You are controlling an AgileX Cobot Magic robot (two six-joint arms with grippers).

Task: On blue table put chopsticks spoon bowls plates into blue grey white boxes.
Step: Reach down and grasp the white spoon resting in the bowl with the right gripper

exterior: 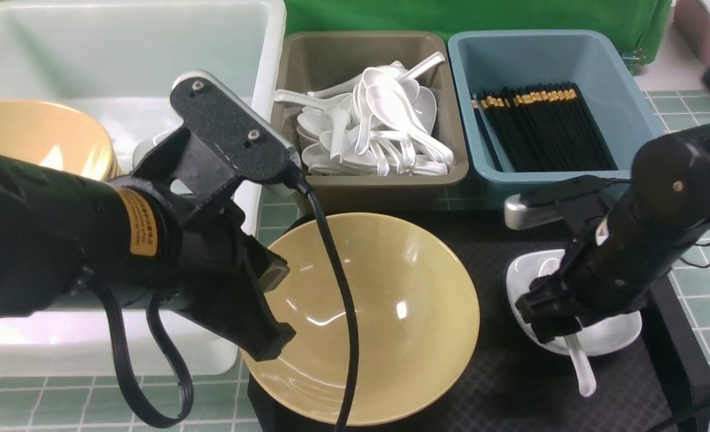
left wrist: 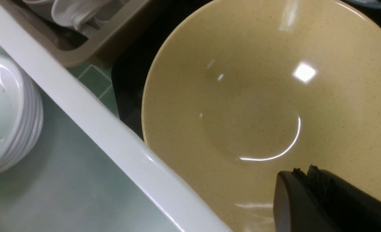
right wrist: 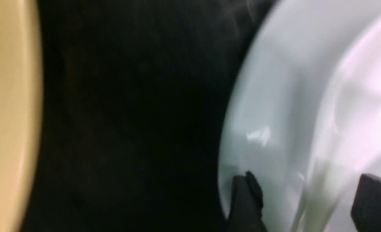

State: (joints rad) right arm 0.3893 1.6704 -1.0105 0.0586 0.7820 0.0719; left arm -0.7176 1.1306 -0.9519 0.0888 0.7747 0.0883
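A large tan bowl (exterior: 391, 312) (left wrist: 258, 96) sits on the black tray (exterior: 511, 384). My left gripper (exterior: 270, 345) (left wrist: 301, 172) hangs shut over the bowl's left inner side with nothing between its fingers. On the tray's right side a small white plate (exterior: 616, 333) (right wrist: 267, 112) holds a white spoon (exterior: 581, 366) (right wrist: 319, 193). My right gripper (exterior: 547, 321) (right wrist: 308, 183) is open low over the plate, one finger on each side of the spoon's handle. Chopsticks (exterior: 547, 126) lie in the blue box (exterior: 493, 54). The grey box (exterior: 306, 60) holds several spoons (exterior: 379, 126).
The big white box (exterior: 267, 72) (left wrist: 97, 119) stands at the left, holding another tan bowl (exterior: 36, 138) and a stack of white plates (left wrist: 3, 112). Blue table tiles (exterior: 709, 336) show right of the tray. The left arm's cable hangs in front of the bowl.
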